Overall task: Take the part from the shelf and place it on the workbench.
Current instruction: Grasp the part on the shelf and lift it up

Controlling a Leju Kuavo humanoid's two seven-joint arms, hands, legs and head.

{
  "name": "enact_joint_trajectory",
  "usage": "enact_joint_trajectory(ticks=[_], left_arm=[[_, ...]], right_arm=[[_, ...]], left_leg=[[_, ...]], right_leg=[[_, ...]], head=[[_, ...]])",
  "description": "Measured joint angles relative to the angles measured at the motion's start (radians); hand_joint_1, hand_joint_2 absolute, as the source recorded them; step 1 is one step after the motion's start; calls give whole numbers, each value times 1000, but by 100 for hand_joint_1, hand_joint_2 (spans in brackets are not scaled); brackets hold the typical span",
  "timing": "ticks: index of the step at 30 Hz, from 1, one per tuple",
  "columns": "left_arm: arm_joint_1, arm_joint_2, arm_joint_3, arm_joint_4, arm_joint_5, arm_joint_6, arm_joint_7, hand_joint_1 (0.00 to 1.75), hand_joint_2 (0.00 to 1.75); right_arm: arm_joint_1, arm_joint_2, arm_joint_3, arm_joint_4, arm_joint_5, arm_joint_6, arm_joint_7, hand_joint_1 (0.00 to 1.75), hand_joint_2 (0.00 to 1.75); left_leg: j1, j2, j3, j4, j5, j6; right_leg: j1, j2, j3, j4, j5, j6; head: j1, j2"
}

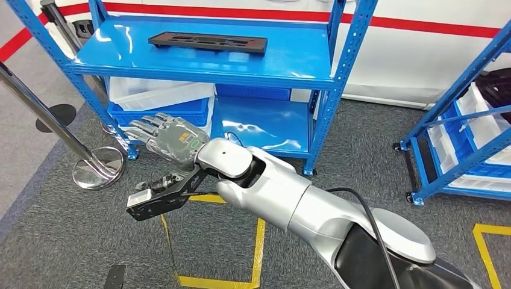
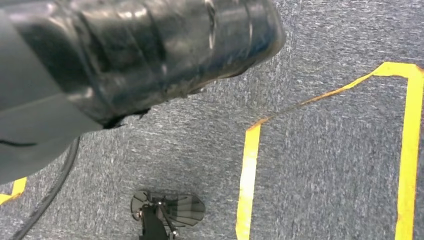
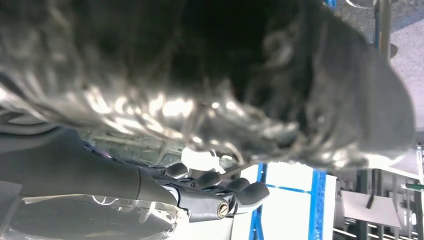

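Presently: one dark flat part (image 1: 208, 43), long and rectangular with cut-outs, lying flat on the top board of the blue shelf (image 1: 301, 60), near the middle, touched by nothing. One right hand (image 1: 164, 137), grey, reaching across from the right at the end of a silver arm (image 1: 289, 198); it sits below the top board and in front of the shelf's lower level, fingers spread and extended, holding nothing, well apart from the part. In the right wrist view the fingers (image 3: 240, 192) are straight and apart, with blue shelf uprights beyond; most of that view is blurred. Left hand (image 2: 125, 55): a dark blurred mass close to the lens in the left wrist view; whether its fingers are wide or closed cannot be told. Lower shelf level: white bin (image 1: 159, 93) and blue bin (image 1: 175, 111). Floor: grey carpet (image 1: 60, 241) with yellow tape lines (image 1: 259, 241). One chrome stanchion (image 1: 96, 165) with round base to the left of the shelf. A second blue rack (image 1: 464, 150) with white bins at the right edge.
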State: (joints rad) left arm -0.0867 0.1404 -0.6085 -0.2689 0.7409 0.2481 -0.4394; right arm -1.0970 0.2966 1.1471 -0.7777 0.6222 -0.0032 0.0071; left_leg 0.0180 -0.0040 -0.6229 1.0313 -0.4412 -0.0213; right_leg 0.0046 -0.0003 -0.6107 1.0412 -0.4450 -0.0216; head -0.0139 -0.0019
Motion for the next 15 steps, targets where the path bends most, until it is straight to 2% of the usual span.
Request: enact_joint_trajectory(ticks=[2,4,5,7,8,9,10,11,13,14,15], left_arm=[[2,0,0,0,4,0,-2,0,0],[4,0,0,0,6,1,-4,0,0],[3,0,0,0,7,0,-6,0,0],[2,0,0,0,7,-1,-9,0,0],[3,0,0,0,6,-2,-11,0,0],[4,0,0,0,6,-3,-13,0,0],[5,0,0,0,5,-4,-16,0,0],[5,0,0,0,4,-4,-21,0,0],[5,-3,0,0,9,-4,-29,0,0],[4,-4,0,0,13,-4,-29,0,0],[4,-6,0,0,18,-4,-26,0,0]], right_arm=[[-2,6,-1,12,0,-6,-2,0,0],[-5,11,-2,22,0,-14,-5,0,0],[-7,12,-4,26,0,-18,-6,0,0],[-8,14,-6,35,0,-26,-6,0,0],[-6,14,-6,40,0,-28,-4,0,0],[-5,14,-7,45,0,-30,-2,0,0],[-3,14,-7,48,0,-32,0,0,0],[-3,14,-8,51,-1,-34,2,0,0],[-4,14,-11,52,-8,-38,3,0,0],[-6,15,-12,53,-13,-40,2,0,0],[-7,16,-14,54,-17,-41,1,0,0]], left_leg=[[0,-2,0,-3,3,11],[4,-2,3,-7,6,21],[5,-1,5,-10,7,27],[3,-2,5,-10,7,35],[2,-2,5,-10,7,36],[0,-2,5,-10,7,37],[-1,-3,5,-9,7,37],[-2,-3,6,-9,6,37],[-5,-5,6,-7,5,36],[-6,-5,5,-7,6,34],[-6,-5,3,-7,7,30]], right_leg=[[2,-1,0,-1,0,7],[1,0,-11,26,-22,15],[0,0,-30,69,-47,20],[-3,0,-89,197,-107,24],[-3,0,-116,254,-125,24],[-4,0,-129,279,-125,23],[-3,0,-125,267,-107,20],[-2,1,-102,218,-74,15],[3,2,-36,79,-15,-2],[6,2,-12,31,-1,-8],[9,3,0,4,3,-12]], head=[[0,0],[1,0],[2,0],[3,0],[3,0],[3,0],[4,0],[4,0],[3,0],[3,0],[2,0]])
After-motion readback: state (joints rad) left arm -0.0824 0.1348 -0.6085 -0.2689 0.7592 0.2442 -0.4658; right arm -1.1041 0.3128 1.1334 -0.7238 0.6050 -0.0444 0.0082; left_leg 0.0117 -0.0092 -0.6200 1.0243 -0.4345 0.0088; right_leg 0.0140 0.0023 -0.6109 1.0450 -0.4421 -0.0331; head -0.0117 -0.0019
